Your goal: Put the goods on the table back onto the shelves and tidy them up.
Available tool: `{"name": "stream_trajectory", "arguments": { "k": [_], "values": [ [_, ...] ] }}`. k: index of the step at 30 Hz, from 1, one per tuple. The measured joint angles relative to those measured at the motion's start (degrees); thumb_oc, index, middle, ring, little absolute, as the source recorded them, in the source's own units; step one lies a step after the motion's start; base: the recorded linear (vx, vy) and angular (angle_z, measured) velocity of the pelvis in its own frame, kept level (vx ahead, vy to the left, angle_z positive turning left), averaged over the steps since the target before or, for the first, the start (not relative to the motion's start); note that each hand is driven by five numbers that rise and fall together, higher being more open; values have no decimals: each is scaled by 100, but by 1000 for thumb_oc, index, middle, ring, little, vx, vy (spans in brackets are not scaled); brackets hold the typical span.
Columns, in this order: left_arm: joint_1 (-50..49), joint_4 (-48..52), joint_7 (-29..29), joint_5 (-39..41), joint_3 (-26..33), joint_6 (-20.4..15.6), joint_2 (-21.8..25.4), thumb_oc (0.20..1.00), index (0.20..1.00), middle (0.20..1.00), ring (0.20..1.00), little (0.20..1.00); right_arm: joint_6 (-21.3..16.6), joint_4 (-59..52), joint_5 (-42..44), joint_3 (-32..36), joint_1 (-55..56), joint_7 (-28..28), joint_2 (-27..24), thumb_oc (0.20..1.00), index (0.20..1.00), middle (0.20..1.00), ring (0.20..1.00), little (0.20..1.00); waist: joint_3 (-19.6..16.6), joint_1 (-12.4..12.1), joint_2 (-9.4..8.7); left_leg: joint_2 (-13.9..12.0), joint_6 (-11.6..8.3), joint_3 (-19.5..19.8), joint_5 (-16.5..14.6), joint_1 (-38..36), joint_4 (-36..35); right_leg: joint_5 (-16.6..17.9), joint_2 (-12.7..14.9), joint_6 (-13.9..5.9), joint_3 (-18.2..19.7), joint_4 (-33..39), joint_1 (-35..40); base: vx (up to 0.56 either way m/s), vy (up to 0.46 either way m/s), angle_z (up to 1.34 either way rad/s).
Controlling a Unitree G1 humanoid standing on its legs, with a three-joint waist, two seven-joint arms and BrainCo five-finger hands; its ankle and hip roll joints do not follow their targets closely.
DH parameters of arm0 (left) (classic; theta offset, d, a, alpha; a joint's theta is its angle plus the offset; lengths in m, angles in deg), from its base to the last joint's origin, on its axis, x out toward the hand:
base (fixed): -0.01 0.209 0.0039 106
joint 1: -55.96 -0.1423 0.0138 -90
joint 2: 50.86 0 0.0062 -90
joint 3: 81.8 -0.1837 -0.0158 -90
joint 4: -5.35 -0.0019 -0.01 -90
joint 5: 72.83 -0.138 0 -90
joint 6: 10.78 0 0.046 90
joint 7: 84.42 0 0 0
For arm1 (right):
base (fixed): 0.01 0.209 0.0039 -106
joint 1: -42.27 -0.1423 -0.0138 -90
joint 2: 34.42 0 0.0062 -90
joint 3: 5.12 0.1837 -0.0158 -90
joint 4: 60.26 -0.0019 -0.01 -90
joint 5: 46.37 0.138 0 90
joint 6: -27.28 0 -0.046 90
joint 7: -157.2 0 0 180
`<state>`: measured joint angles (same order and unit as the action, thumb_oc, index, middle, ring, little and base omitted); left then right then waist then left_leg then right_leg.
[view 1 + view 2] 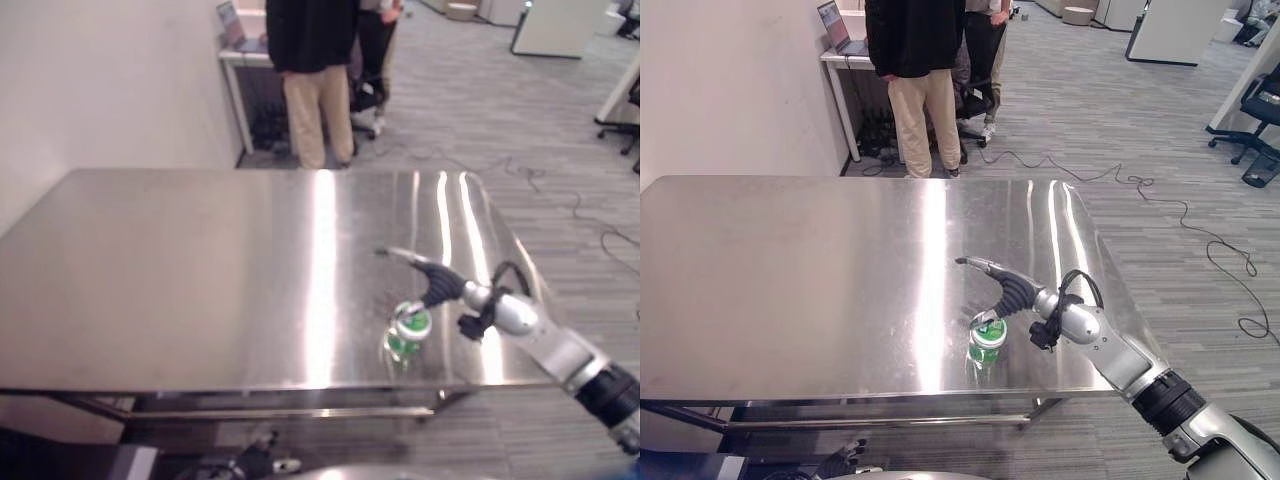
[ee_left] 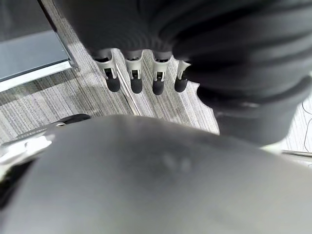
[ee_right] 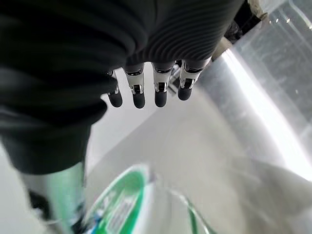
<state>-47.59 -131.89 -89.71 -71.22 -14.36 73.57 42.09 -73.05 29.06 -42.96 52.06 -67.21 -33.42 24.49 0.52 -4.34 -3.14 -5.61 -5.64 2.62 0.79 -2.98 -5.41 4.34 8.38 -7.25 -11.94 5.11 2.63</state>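
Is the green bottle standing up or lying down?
Standing up. The green bottle stands upright on the steel table near its front edge, its cap on top, the right hand just above it.

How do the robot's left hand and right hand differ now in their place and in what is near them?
The right hand reaches over the steel table, directly above the green-labelled bottle; the left hand hangs low beside the table, above grey carpet. The right hand has the bottle under it; the left has nothing near its fingers. Both have straight fingers and hold nothing.
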Motion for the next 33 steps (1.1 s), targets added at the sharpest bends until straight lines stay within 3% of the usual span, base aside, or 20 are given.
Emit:
{"name": "stream_trajectory", "arguments": {
  "k": [10,15,28,33],
  "values": [
    [-5,-24,19,-3,4,51,-15,1000,1000,1000,1000,1000,29,-136,-1,209,14,159,0,1000,1000,1000,1000,1000,-6,4,24,0,0,-2,0,1,-1,0,-1,0,1,0,-3,0,0,0],
    [296,-1267,332,-50,462,-71,-344,1000,1000,1000,1000,1000,-16,-578,9,202,21,149,-35,1000,1000,1000,1000,1000,-17,55,38,0,-1,-3,0,9,0,0,0,0,2,0,-11,0,0,0],
    [294,-1362,396,-51,466,-142,-343,1000,1000,1000,1000,1000,-81,-985,218,201,244,-96,-338,1000,1000,1000,1000,1000,-22,100,13,2,-1,-12,0,5,-1,0,3,0,8,0,-9,0,0,0],
    [296,-1363,402,-51,466,-149,-343,1000,1000,1000,1000,1000,-138,-859,-107,195,254,-90,-406,1000,1000,1000,1000,1000,-22,103,11,3,0,-13,0,1,0,0,3,0,8,0,-6,0,0,0]
  ]
}}
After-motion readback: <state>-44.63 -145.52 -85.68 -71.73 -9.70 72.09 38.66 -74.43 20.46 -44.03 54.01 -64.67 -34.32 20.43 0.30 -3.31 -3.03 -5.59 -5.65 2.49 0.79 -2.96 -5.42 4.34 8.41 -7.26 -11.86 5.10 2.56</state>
